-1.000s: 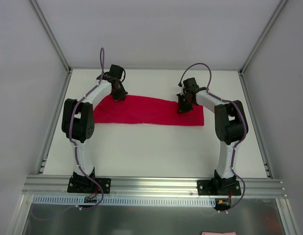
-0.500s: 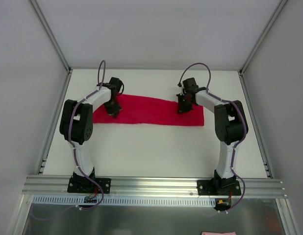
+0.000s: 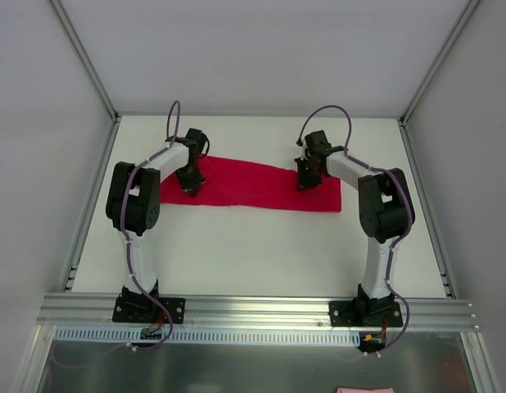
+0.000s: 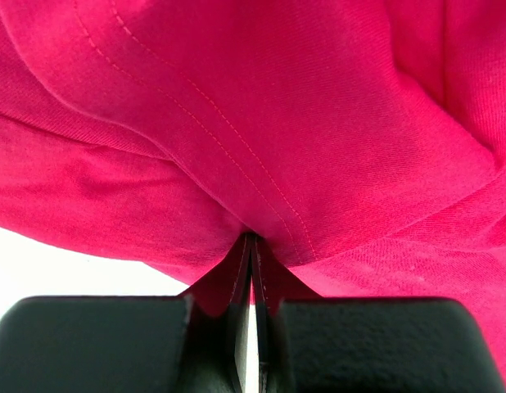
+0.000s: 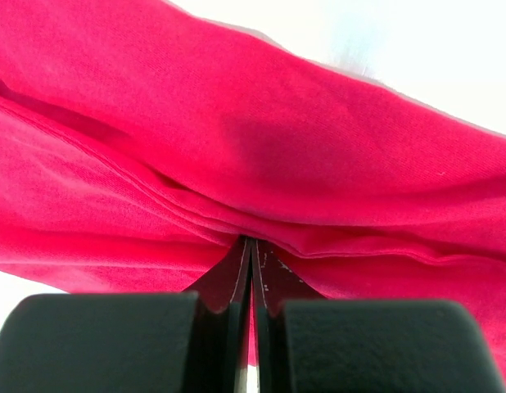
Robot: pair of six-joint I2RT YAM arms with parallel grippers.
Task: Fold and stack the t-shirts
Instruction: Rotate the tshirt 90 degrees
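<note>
A crimson t-shirt lies as a long band across the far half of the worktop, the left claw and right claw each pinched tight on fabric near the worktop's far side. A clean fold likely needs both moving level, cloth taut.

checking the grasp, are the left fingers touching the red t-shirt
Touching. Left wrist view: the left gripper is shut, with t-shirt fabric bunched at the tips of its fingers.

One red t-shirt, two arms, left arm and right arm, one white table, one pink item
</note>
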